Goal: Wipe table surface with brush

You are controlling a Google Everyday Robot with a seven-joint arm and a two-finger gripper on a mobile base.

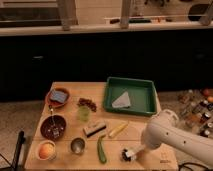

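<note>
The light wooden table surface carries several items. The brush shows only as a small black bristle head with a bit of white handle, low on the table near its front edge. My gripper is at the end of the white arm, right against the brush's handle end. The rest of the handle is hidden under the arm. The arm reaches in from the lower right, across the table's front right corner.
A green tray with a grey cloth sits at the back right. A blocky scrubber, yellow item, green vegetable, metal cup, bowls and an orange lie left of the brush. Bottles stand on the right.
</note>
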